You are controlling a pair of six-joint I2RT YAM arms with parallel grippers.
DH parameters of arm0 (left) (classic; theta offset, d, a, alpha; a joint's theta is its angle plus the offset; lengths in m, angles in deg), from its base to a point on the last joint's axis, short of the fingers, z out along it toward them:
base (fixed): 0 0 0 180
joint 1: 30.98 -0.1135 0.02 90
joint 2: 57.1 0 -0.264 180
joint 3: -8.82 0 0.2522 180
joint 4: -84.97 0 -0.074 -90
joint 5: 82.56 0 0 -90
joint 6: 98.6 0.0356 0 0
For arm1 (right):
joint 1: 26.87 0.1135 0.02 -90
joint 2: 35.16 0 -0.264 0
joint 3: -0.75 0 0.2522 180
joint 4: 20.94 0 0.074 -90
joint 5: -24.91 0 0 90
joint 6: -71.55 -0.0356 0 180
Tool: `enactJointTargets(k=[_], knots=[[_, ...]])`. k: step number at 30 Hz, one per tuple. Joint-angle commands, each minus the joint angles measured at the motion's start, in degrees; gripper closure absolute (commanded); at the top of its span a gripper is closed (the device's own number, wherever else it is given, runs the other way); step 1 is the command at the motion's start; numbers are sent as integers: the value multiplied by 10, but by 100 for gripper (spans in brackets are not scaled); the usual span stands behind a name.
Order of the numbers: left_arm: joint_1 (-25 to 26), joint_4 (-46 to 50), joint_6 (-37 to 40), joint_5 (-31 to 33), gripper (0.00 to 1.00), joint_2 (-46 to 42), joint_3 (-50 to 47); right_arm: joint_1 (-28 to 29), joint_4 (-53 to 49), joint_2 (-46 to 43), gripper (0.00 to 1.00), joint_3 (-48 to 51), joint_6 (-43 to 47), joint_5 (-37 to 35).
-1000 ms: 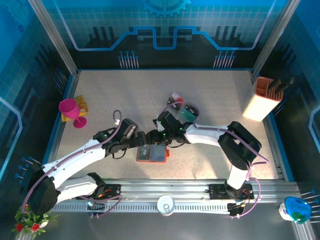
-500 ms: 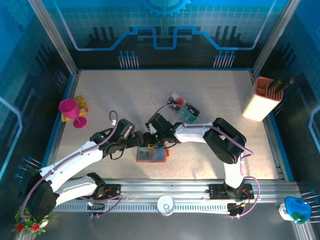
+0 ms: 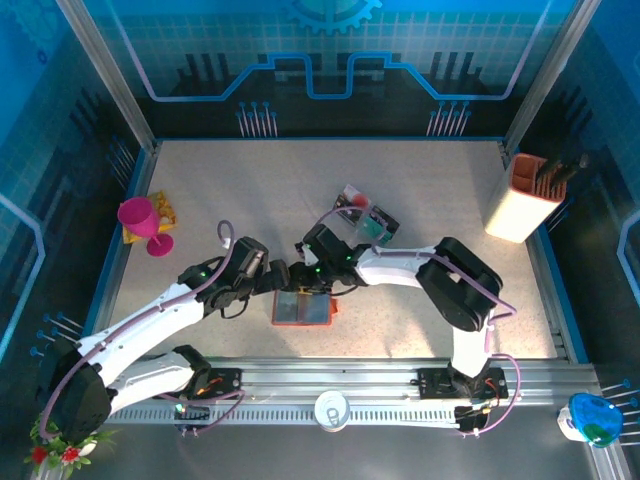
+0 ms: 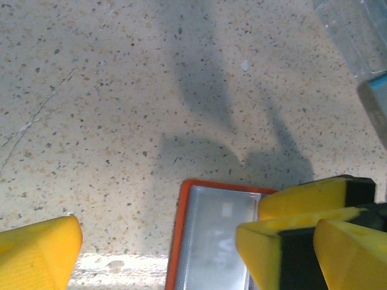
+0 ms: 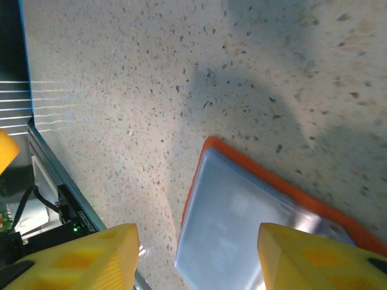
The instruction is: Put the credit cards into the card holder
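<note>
The card holder point(image 3: 303, 309) lies open on the table, orange-rimmed with a shiny grey pocket facing up. It also appears in the left wrist view point(image 4: 213, 241) and the right wrist view point(image 5: 242, 223). My left gripper point(image 3: 283, 279) is open wide at its far left corner point(image 4: 193, 248), holding nothing. My right gripper point(image 3: 313, 274) hovers open above the holder's far edge point(image 5: 196, 248), and one of its yellow fingers point(image 4: 302, 199) overlaps the holder's right part. The credit cards point(image 3: 364, 216), one teal and one white with red, lie in a clear tray behind the right gripper.
A pink goblet point(image 3: 141, 222) and a yellow item point(image 3: 164, 209) stand at the left edge. A white-and-orange box of dark utensils point(image 3: 528, 196) stands at the back right. The metal rail point(image 3: 330, 385) with a can point(image 3: 331, 408) runs along the near edge.
The right gripper has moved only slightly and is still above the holder's far edge. The left arm has barely shifted. Both grippers stay as open as before.
</note>
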Motion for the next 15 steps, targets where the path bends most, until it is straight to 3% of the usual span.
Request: enactJointTargets(k=[1, 9, 15], knots=[[-2, -1, 5, -9, 1, 8, -12, -13, 1, -68, 45, 18, 12, 2], [-2, -16, 9, -21, 1, 29, -7, -22, -155, -148, 45, 54, 96, -115], [-2, -25, 10, -31, 1, 46, 1, -7, -244, -143, 45, 51, 142, -178]])
